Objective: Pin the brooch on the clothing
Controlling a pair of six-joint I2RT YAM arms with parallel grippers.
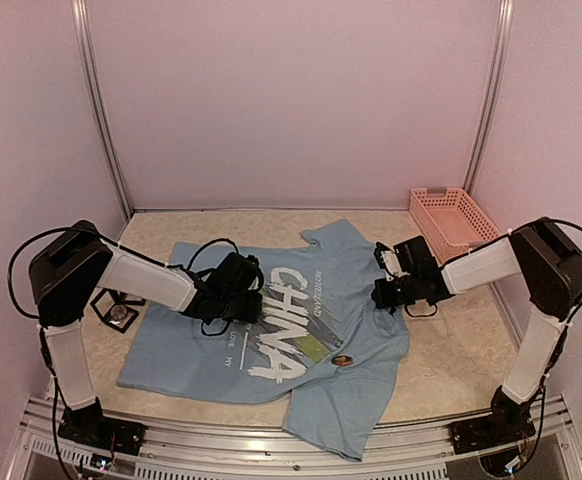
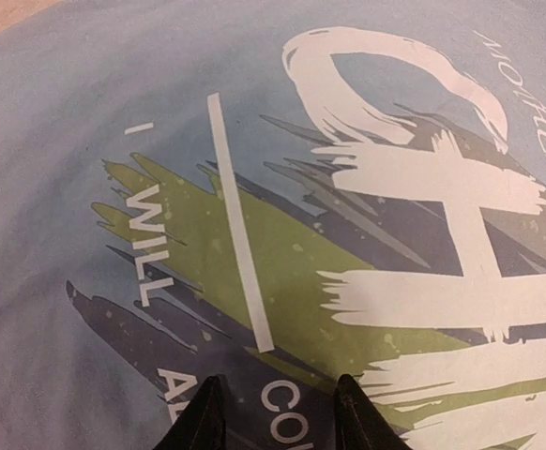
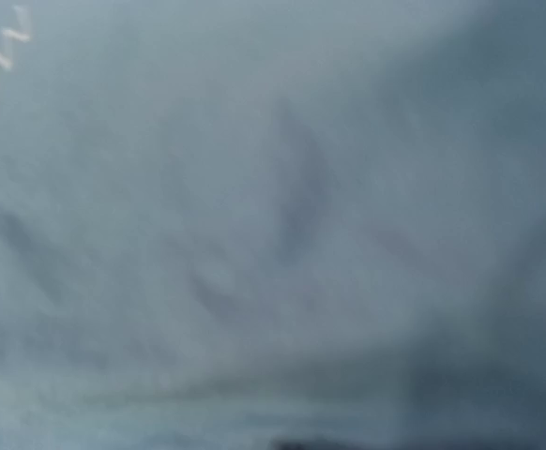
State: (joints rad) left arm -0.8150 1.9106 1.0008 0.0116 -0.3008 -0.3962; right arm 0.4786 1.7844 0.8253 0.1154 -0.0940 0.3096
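The clothing (image 1: 221,355), a light blue T-shirt with white "CHINA" lettering, lies spread on the table. The brooch (image 1: 342,360) is a small brown oval lying on the shirt's lower right, beside the lettering. My left gripper (image 1: 254,303) hovers low over the printed chest; in the left wrist view it (image 2: 278,386) is open, its black fingertips (image 2: 209,412) apart over the print (image 2: 254,234). My right gripper (image 1: 379,297) is down at the shirt's collar, shut on the fabric. In the right wrist view, blurred blue cloth (image 3: 273,225) fills the frame and hides the fingers.
A pink slatted basket (image 1: 451,222) stands at the back right corner. A small black-framed box (image 1: 119,312) sits on the table left of the shirt, under the left arm. Walls close in the table on three sides.
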